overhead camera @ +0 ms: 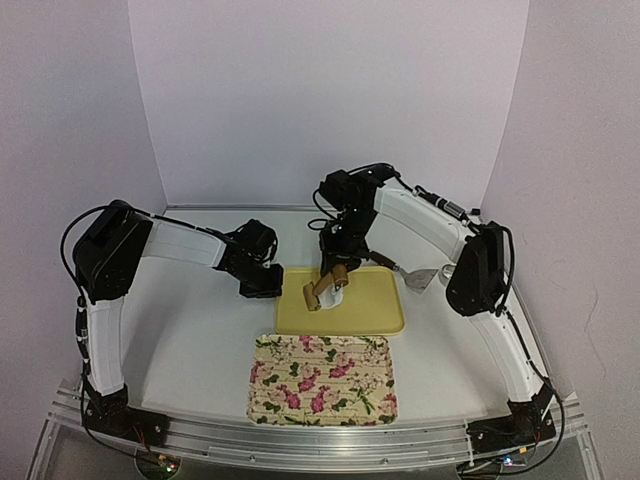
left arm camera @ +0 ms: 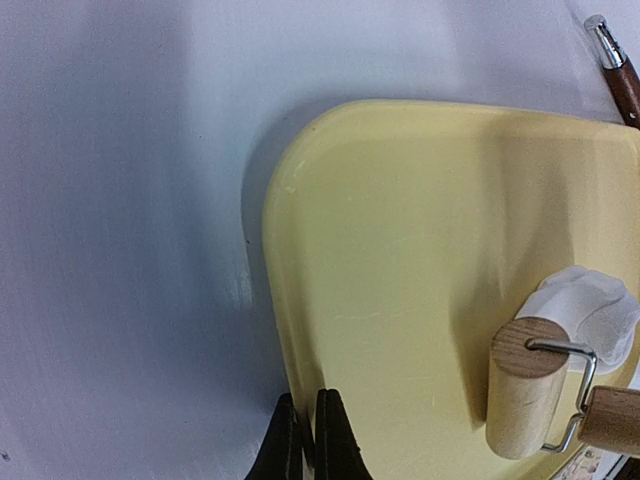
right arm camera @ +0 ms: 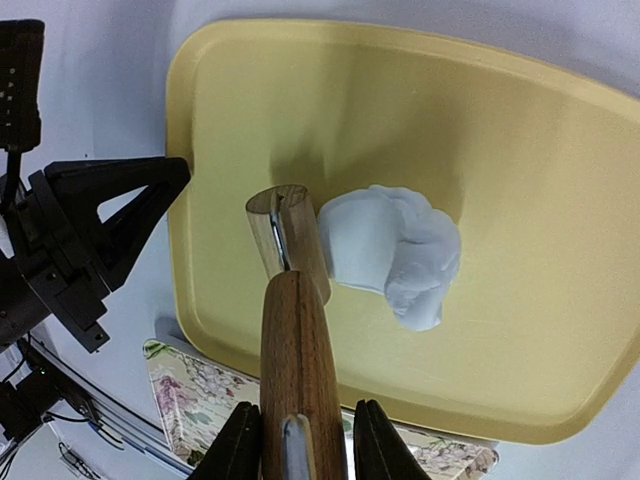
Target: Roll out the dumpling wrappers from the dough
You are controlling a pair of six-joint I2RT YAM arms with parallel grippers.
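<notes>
A plain white table (overhead camera: 190, 340) carries everything, closed in by bare white walls (overhead camera: 300, 100) at the back and both sides. The yellow tray (overhead camera: 380, 315) lies at the table's middle. A floral tray (overhead camera: 322, 378) sits just beside its near edge.

The dough (right arm camera: 400, 250) lies on the yellow tray as a rumpled white lump, toward the tray's middle. The right claw (right arm camera: 305, 445) is clamped narrowly on the wooden handle of the rolling pin (right arm camera: 298, 340), whose roller meets the lump's edge. The left claw (left arm camera: 305, 440) is nearly closed, gripping the yellow tray's left rim between its fingers.

From above, the pin and the right arm hide most of the dough. Right of the yellow tray lies a brown-handled tool (overhead camera: 418, 276) with a metal end, too small to make out. The floral tray is cut off in the right wrist view.
</notes>
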